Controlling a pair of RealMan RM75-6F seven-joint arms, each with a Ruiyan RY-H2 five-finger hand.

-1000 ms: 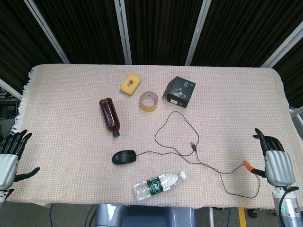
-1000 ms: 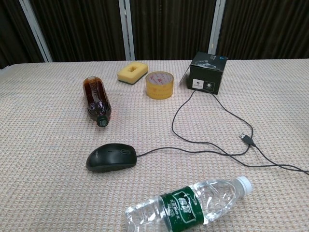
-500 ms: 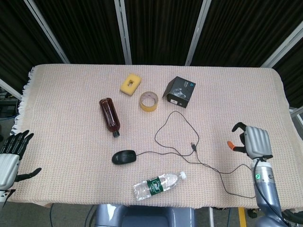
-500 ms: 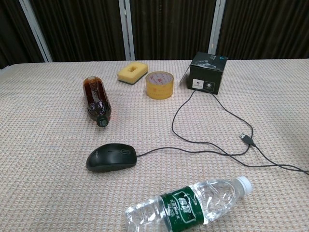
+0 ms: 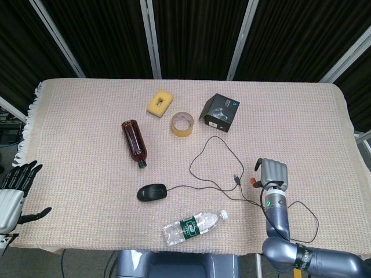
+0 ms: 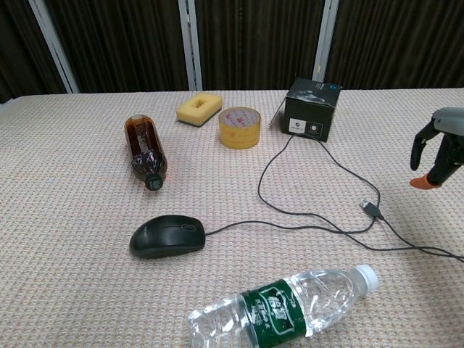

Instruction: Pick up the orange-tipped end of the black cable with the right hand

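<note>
Now the right robot hand (image 5: 272,174) sits at lower centre-right of the head view, its fingers curled and its orange-tipped thumb near the thin black cable (image 5: 215,184). A second earlier this hand lay at the far right edge of the frame, with the orange tip on its thumb. It has since moved leftward. In the chest view the same hand (image 6: 439,152) appears at the right edge, raised above the cloth, with the orange tip (image 6: 423,183) projecting below the fingers. The cable's slack (image 5: 307,217) trails in a loop to the lower right. The left robot hand (image 5: 13,191) rests at the lower left edge, fingers spread, holding nothing. The black computer mouse (image 5: 152,191) and clear plastic water bottle (image 5: 194,226) are undisturbed.
</note>
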